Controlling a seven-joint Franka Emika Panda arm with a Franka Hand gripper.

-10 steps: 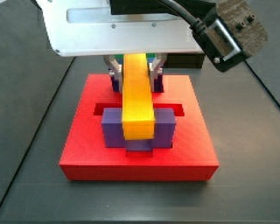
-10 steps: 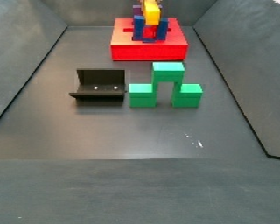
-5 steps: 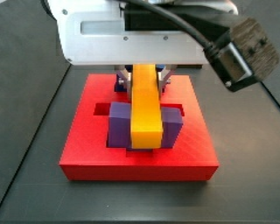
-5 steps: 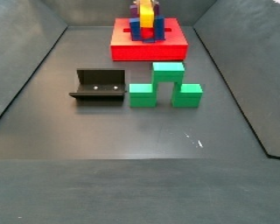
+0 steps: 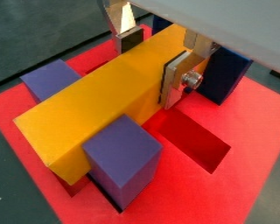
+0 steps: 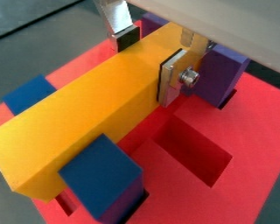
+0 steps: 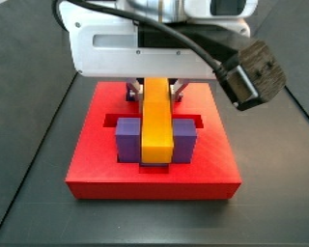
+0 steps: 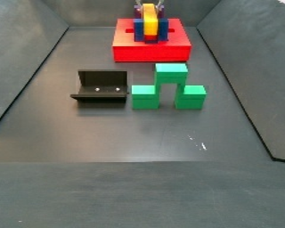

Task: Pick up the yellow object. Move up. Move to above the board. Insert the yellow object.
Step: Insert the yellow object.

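The yellow object (image 5: 95, 105) (image 6: 84, 105) is a long bar lying level across the red board (image 5: 250, 131) (image 6: 238, 114). It sits between two purple posts (image 7: 125, 140) at one end and two blue posts (image 6: 101, 171) at the other. My gripper (image 5: 152, 63) (image 6: 149, 59) is shut on the yellow object near its middle, with a silver finger (image 5: 175, 80) flat against each long side. In the side views the gripper (image 7: 154, 89) (image 8: 149, 7) stands directly over the board (image 7: 105, 172) (image 8: 151, 50), and the bar (image 7: 157, 121) (image 8: 149, 18) is held high between the posts.
A green stepped block (image 8: 169, 86) and the dark fixture (image 8: 100, 87) stand on the floor in front of the board. An open recessed slot (image 5: 195, 144) lies in the board beside the bar. Sloped grey walls enclose the floor.
The gripper has come down with the yellow object. The bar has sunk from above the post tops to just between them.
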